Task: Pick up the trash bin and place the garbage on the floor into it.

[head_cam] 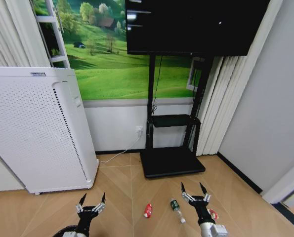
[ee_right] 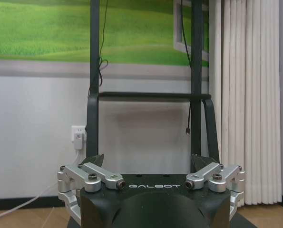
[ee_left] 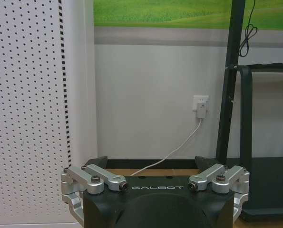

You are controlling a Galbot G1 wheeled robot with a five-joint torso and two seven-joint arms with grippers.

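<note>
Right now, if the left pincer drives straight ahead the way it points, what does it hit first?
Probably the white wall under the meadow mural, near the outlet. The open left pincer has bare floor ahead; the white perforated appliance sits just beside that line.

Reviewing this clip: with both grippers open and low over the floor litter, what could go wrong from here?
1. The red-and-white wrapper lies partly behind the right gripper, so it may be missed or nudged.
2. The clear bottle lies on its side and could roll when touched.
3. The red can lies between the arms; the left gripper and the right might crowd each other reaching it.
</note>
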